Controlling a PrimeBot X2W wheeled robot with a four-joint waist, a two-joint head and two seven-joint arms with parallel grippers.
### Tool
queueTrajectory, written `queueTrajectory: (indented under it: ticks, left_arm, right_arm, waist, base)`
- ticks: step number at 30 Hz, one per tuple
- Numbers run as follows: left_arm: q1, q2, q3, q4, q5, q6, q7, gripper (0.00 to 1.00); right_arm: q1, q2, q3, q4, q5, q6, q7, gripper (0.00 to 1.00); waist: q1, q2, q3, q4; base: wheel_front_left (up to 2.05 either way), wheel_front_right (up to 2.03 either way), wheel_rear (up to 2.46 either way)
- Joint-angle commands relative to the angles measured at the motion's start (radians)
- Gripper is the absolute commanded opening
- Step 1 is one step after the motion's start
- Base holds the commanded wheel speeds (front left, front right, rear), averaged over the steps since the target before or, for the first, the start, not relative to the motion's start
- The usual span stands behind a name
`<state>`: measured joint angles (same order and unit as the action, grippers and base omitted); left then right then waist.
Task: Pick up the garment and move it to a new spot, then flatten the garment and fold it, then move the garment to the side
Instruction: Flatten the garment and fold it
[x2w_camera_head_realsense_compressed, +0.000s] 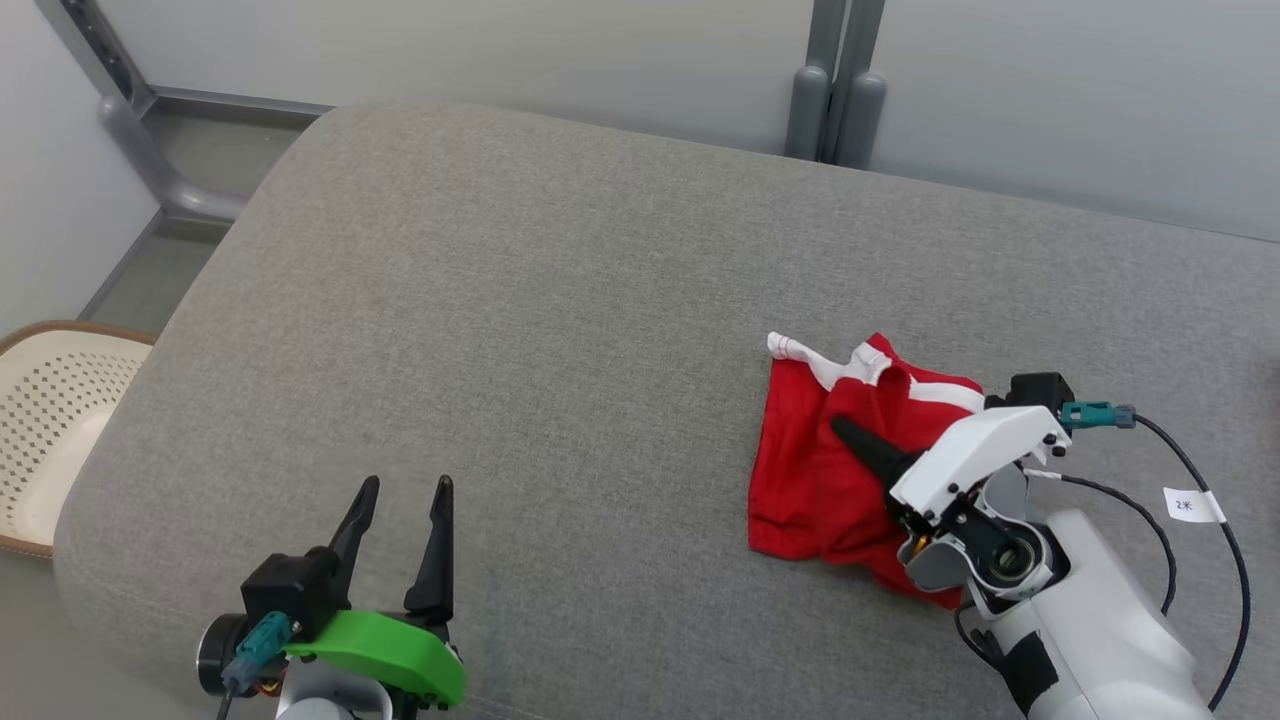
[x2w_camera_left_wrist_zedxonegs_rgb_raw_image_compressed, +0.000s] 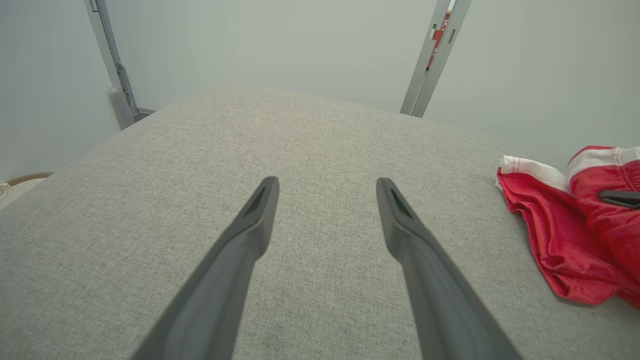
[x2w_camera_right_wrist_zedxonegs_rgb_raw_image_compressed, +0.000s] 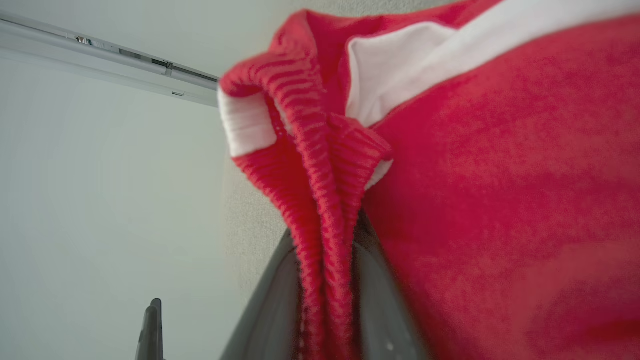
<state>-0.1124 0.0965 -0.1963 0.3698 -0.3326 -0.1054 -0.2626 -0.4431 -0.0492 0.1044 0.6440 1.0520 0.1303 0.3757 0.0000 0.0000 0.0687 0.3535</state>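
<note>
- Left gripper (x2w_camera_head_realsense_compressed: 407, 485), near left: its two dark fingers are spread wide with nothing between them. They hover over bare grey fabric and point toward the far edge; the left wrist view (x2w_camera_left_wrist_zedxonegs_rgb_raw_image_compressed: 327, 185) shows the same wide gap.
- Right gripper (x2w_camera_head_realsense_compressed: 850, 432), near right: it lies low over the garment and points left and away. In the right wrist view, a ribbed red fold runs down between its two fingers (x2w_camera_right_wrist_zedxonegs_rgb_raw_image_compressed: 270, 310), so it is pinching the garment at the waistband.
- Cable (x2w_camera_head_realsense_compressed: 1195, 505): a black lead with a white tag loops beside the right forearm.
- Garment (x2w_camera_head_realsense_compressed: 810, 470): red shorts with white trim, crumpled in a loose heap on the right half of the bed, well apart from the left gripper. The white-edged corner points far and left. It also appears at the right edge of the left wrist view (x2w_camera_left_wrist_zedxonegs_rgb_raw_image_compressed: 550, 240) and close up in the right wrist view (x2w_camera_right_wrist_zedxonegs_rgb_raw_image_compressed: 500, 175).
- Bed (x2w_camera_head_realsense_compressed: 520, 300): a grey fabric-covered pad with rounded corners that carries the garment.
- Basket (x2w_camera_head_realsense_compressed: 50, 420): cream, perforated and brown-rimmed, standing off the bed's left edge.
- Posts (x2w_camera_head_realsense_compressed: 835, 90): grey uprights against the pale wall beyond the far edge.
</note>
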Motion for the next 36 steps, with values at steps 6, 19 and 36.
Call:
queueTrajectory:
  ticks: [6, 19, 36]
  left_arm:
    - [0.006, 0.000, 0.017, 0.001, -0.002, 0.003, -0.002, 1.00]
    - [0.030, 0.026, 0.067, -0.071, 0.020, 0.018, -0.002, 1.00]
    - [0.104, 0.060, 0.107, -0.210, 0.033, 0.075, 0.009, 1.00]
  right_arm:
    - [-0.056, -0.004, 0.050, 0.052, 0.025, 0.001, -0.069, 1.00]
    - [0.063, -0.123, 0.120, -0.347, -0.094, 0.001, -0.251, 1.00]
    - [0.244, -0.206, 0.056, -0.429, -0.469, 0.001, -0.628, 1.00]
  waist:
    - [0.0000, 0.0000, -0.002, -0.015]
    - [0.0000, 0.0000, -0.044, -0.197]
    - [0.0000, 0.0000, -0.080, -0.324]
  base:
    - [0.00, 0.00, 0.00]
    - [0.00, 0.00, 0.00]
    - [0.00, 0.00, 0.00]
